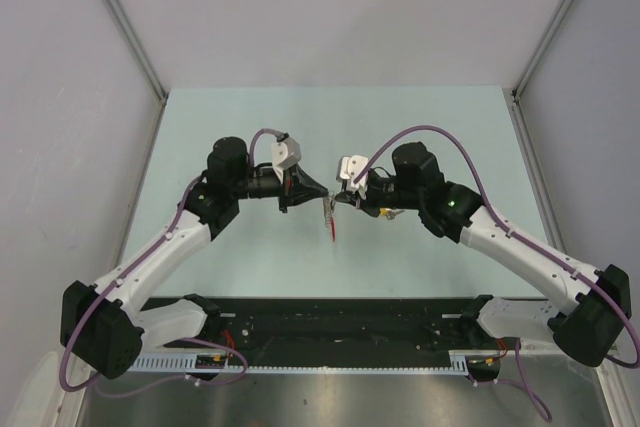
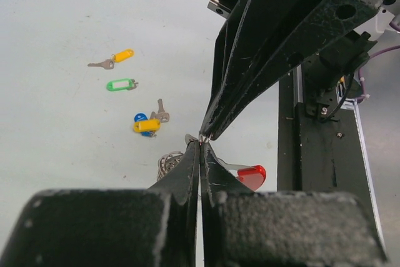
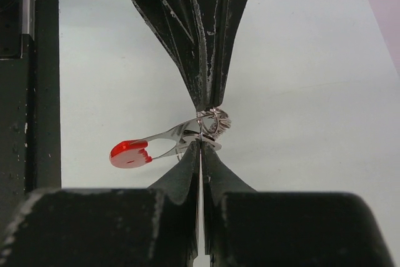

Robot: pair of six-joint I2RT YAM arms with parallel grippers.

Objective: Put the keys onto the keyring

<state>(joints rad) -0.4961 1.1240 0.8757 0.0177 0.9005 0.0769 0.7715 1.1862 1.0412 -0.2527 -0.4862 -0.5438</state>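
Observation:
Both grippers meet tip to tip above the table's middle. My left gripper (image 1: 322, 196) (image 2: 200, 144) and my right gripper (image 1: 341, 200) (image 3: 200, 143) are each shut on the keyring (image 3: 214, 122), a coil of grey metal (image 2: 166, 162). Its red tag (image 3: 130, 153) (image 2: 252, 176) (image 1: 332, 229) hangs below on a metal clip. Loose keys lie on the table in the left wrist view: a yellow-headed one (image 2: 121, 55), a green-headed one (image 2: 120, 84) and a blue-and-yellow one (image 2: 145, 124). The black-headed key is hidden.
The pale green table (image 1: 250, 127) has grey walls at the back and sides. The black base rail (image 1: 330, 322) runs along the near edge. The loose keys lie under my right arm (image 1: 392, 213).

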